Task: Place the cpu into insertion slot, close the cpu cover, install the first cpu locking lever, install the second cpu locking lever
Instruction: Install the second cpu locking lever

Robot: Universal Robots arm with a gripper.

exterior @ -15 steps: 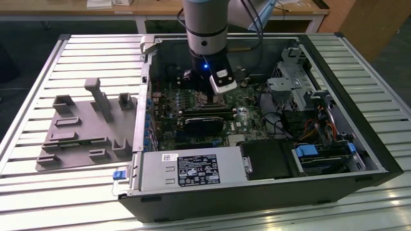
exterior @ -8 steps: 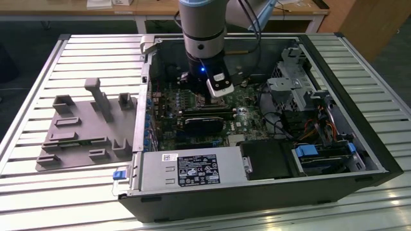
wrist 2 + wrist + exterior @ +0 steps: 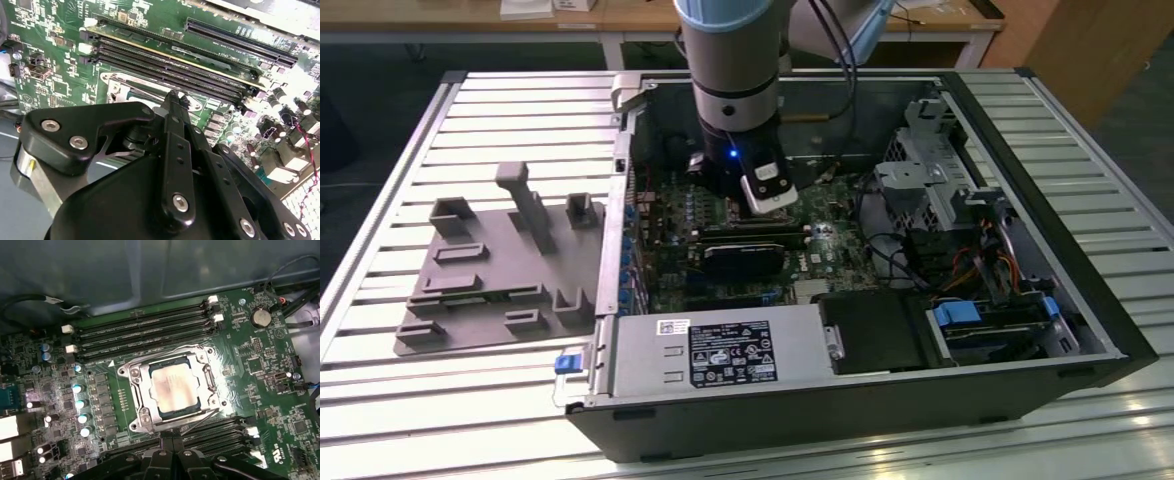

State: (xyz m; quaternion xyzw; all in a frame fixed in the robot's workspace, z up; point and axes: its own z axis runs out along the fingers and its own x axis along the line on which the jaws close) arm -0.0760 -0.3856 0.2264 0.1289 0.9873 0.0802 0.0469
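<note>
Reaching down into the open computer case (image 3: 881, 330) on the slatted worktop (image 3: 400, 400), the arm hangs over the motherboard (image 3: 680, 250) in the exterior view. Second wrist view: the tool (image 3: 176, 100) sits just above the cpu cover (image 3: 120, 82), beside the memory slots (image 3: 165, 60); it is clenched shut on nothing. First wrist view: the cpu (image 3: 175, 387) lies seated in the insertion slot (image 3: 156, 406), framed by the lowered cpu cover (image 3: 137, 377), with memory slots (image 3: 145, 332) flanking both sides of it.
</note>
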